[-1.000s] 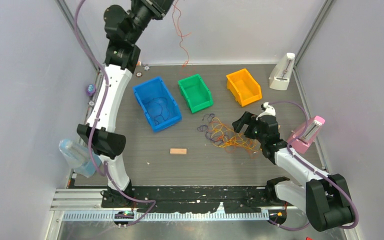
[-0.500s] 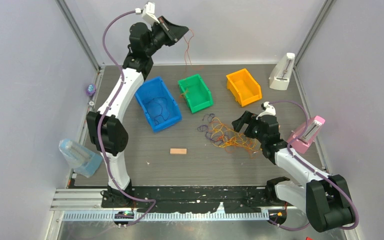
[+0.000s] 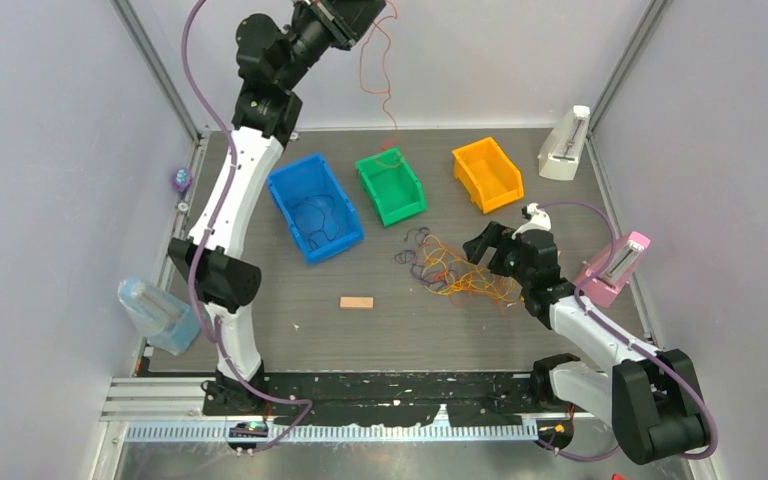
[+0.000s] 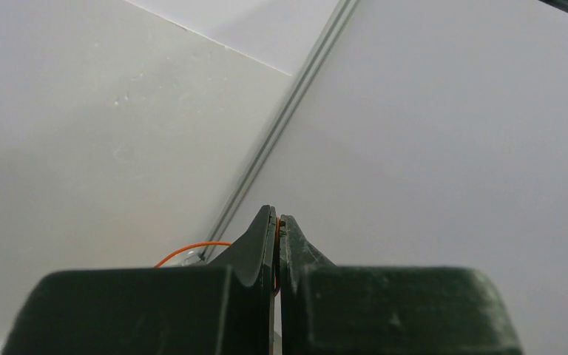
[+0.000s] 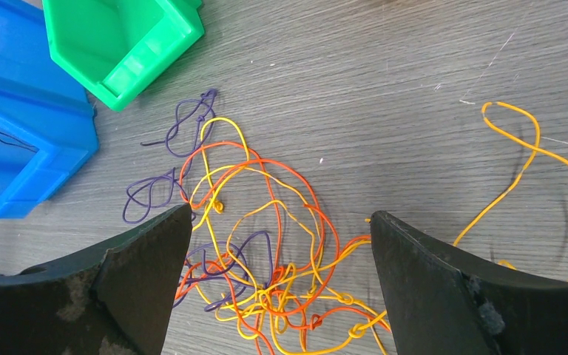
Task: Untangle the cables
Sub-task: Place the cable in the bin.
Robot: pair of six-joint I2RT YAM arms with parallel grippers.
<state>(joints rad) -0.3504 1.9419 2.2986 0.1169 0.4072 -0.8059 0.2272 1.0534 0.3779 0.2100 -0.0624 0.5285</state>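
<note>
Left gripper (image 4: 277,220) is clamped fully shut on a single orange strand (image 4: 188,250) and held way up against the back wall (image 3: 480,60), with the loose end left dangling down toward the green bin (image 3: 407,208). Right gripper (image 5: 279,216) is parked low with its jaws spread wide and nothing held, right above the main tangle (image 3: 455,275), which is spread on the table (image 3: 290,340) just in front of the green bin. Orange, yellow and purple wires are looped through each other there, and one yellow strand (image 5: 532,148) is lying apart on the right. Handling-wise, almost no weight is expected: thin, floppy, a bit springy, probably slick, so neighbours could get dragged along if a knot is grabbed. A free outer loop or a loose end would be the better spot to pinch. The tabletop is dark wood-grain, flat and lightly scratched, boxed in by pale walls. A blue bin (image 3: 345,240) with dark strands inside, an orange bin (image 3: 495,200) and a small wooden block (image 3: 356,302) are also set out.
</note>
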